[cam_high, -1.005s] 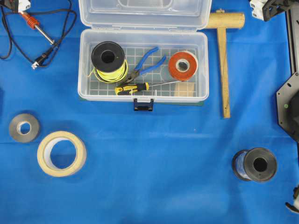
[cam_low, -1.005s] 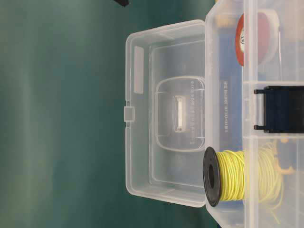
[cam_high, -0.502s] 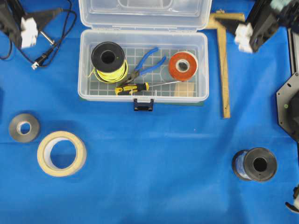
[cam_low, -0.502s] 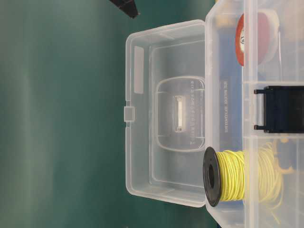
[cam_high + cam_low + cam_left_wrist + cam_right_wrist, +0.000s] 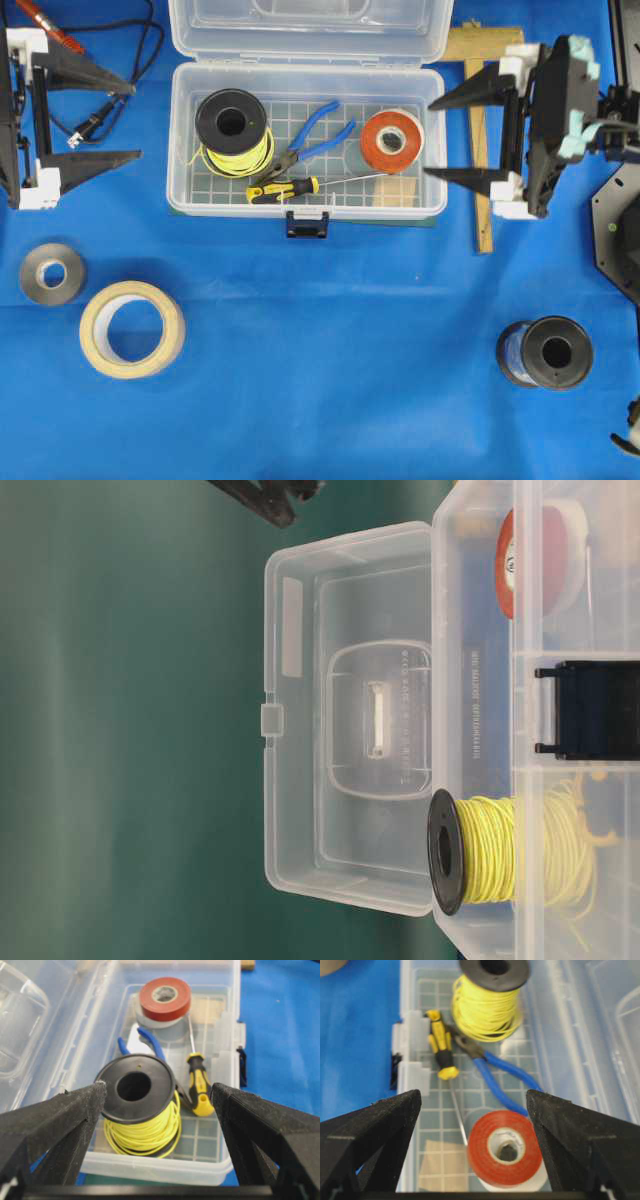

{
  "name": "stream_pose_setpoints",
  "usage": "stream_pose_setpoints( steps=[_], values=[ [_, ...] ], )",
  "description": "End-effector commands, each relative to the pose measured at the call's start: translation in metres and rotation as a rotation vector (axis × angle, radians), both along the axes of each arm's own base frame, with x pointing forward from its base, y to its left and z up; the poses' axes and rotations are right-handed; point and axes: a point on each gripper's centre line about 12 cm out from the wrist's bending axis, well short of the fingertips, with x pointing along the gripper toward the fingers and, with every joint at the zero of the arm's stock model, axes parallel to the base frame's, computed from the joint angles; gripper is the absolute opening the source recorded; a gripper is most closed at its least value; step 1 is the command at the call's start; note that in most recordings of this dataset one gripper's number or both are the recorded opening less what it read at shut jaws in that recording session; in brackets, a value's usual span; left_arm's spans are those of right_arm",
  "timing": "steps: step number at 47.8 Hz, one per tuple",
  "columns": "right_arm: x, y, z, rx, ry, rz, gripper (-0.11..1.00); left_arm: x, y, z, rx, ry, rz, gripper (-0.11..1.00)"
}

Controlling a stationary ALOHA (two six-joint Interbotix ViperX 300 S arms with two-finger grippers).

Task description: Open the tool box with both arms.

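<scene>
The clear tool box (image 5: pixel 178 140) stands with its hinged lid (image 5: pixel 308 30) swung back, seen from the front in the table-level view as the lid (image 5: pixel 350 720). Its black latch (image 5: pixel 307 224) hangs at the front wall. Inside lie a yellow wire spool (image 5: pixel 232 128), blue pliers (image 5: pixel 315 135), a screwdriver (image 5: pixel 285 189) and red tape (image 5: pixel 392 140). My left gripper (image 5: pixel 136 122) is open just off the box's left end, facing the spool (image 5: pixel 137 1090). My right gripper (image 5: pixel 428 138) is open at the right end, facing the red tape (image 5: pixel 504 1152). Neither holds anything.
A wooden mallet (image 5: pixel 480 140) lies right of the box, under the right gripper. A soldering iron with cable (image 5: pixel 60 40) is at the back left. A grey tape roll (image 5: pixel 51 273), masking tape (image 5: pixel 132 328) and a dark wire spool (image 5: pixel 546 352) sit nearer the front.
Both grippers have come down from the back corners into view and now flank the box's two ends, fingers spread. The box and its lid have not moved.
</scene>
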Motion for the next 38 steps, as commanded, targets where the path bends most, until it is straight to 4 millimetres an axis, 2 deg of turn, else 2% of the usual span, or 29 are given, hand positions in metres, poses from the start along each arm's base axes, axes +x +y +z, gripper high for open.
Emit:
stream_pose_setpoints(
  steps=[1,11,22,30,38],
  values=[
    [-0.001,0.001,0.005,-0.001,0.0,0.005,0.83,0.001,0.0,0.007,0.011,-0.018,-0.002,0.9],
    [-0.026,0.005,0.013,0.003,-0.002,0.004,0.83,-0.014,-0.003,0.009,0.007,-0.017,-0.004,0.9],
    [-0.066,0.012,0.014,-0.001,-0.045,0.003,0.83,-0.039,-0.008,-0.004,-0.006,-0.006,-0.003,0.9],
    [-0.09,0.016,0.003,0.029,-0.088,-0.002,0.83,-0.058,-0.012,-0.01,-0.015,-0.047,0.001,0.9],
    [-0.099,0.019,-0.012,0.086,-0.064,-0.022,0.83,-0.072,-0.015,-0.02,-0.027,-0.069,0.005,0.9]
  ],
)
